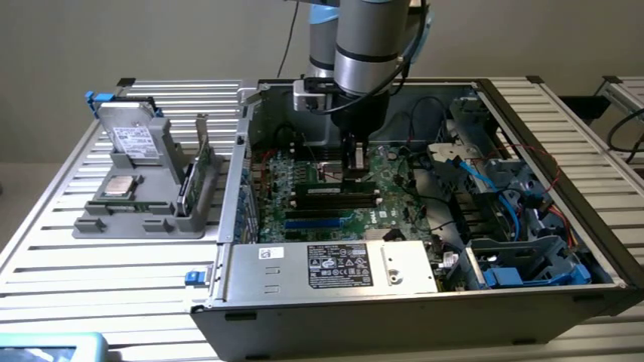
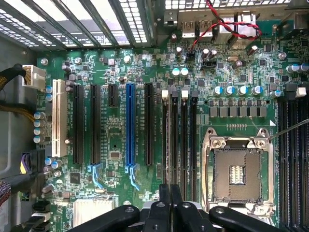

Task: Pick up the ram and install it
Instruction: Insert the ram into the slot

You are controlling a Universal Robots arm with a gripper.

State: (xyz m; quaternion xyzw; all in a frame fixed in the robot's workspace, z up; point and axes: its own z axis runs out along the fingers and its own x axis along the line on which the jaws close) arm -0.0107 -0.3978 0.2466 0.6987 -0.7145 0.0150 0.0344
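While the pincer hangs inside the computer case with its fingers closed together on nothing I can make out, the ram reads as the dark-green stick standing on edge at the memory slots under the pincer. It is inside the case, right at the pincer's fingertips. In the wrist view the pincer sits over one end of the long black memory slots, one of which has a stick standing in or at it, with the processor socket just beside them. I judge the stick light, stiff and thin, yet fragile: its chips and edge contacts would not take squeezing or scraping well. The best hold looks like the middle of its free upper edge, pads flat on both faces, clear of the lower edge down at the memory slot
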